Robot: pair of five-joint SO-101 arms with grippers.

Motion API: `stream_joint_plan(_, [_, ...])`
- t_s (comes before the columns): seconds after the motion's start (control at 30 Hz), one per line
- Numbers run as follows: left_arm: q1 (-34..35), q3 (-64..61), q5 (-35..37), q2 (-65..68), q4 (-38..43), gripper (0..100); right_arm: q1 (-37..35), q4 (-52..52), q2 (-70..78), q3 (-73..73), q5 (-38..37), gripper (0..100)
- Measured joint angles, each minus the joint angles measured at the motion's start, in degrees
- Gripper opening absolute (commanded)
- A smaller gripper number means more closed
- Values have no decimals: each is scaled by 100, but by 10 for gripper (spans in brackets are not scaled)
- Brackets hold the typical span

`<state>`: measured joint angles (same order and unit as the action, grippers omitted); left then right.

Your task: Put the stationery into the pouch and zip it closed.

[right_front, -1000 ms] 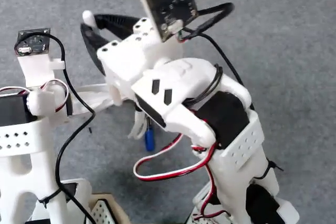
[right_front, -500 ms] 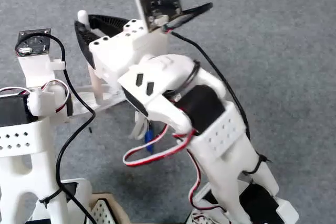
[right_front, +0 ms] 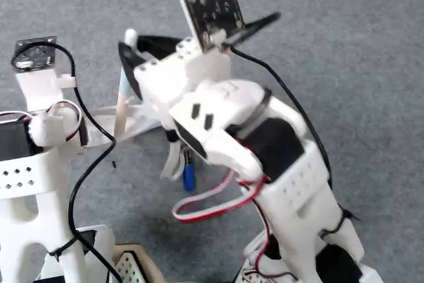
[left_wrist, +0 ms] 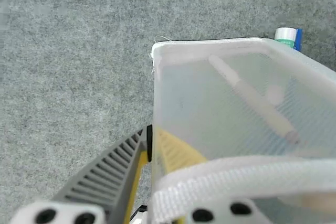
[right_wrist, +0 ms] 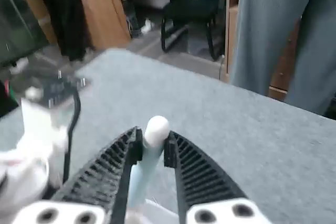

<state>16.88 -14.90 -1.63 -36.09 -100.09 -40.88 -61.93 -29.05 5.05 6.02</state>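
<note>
On my left side, my left jaws are clamped on the rim of the translucent pouch (left_wrist: pixel 210 103), the ridged grey one pressed to its outer wall and the white zip tape lying across the near edge. The pouch is lifted off the grey bench (right_front: pixel 358 64) and reaches out from my left arm toward the middle. Through its wall a pale stick, pen-like, shows at a slant; I cannot tell whether it is the one I hold on the other side.

Next along, my right jaws are narrow, gripping a pen (right_wrist: pixel 156 129) just under its rounded white end. From above the pen stands almost upright, white end up, with its pale barrel running down to the pouch. Whether its lower end is already inside, I cannot tell.

Further right, a blue marker (right_front: pixel 189 175) lies on the bench under my right arm, just beside the pouch's far corner and apart from both jaws. My right arm then arches over the middle of the bench, its red and white wires looping below it
</note>
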Motion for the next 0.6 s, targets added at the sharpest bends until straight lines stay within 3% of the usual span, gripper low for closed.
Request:
stream_joint_plan(0.47, [35,0,0,0,0,28,-879,-651,-1196,-1785,-1776,21])
stream_joint_plan(0.6, [35,0,0,0,0,28,-914,-659,-1284,-1890,-2004,162])
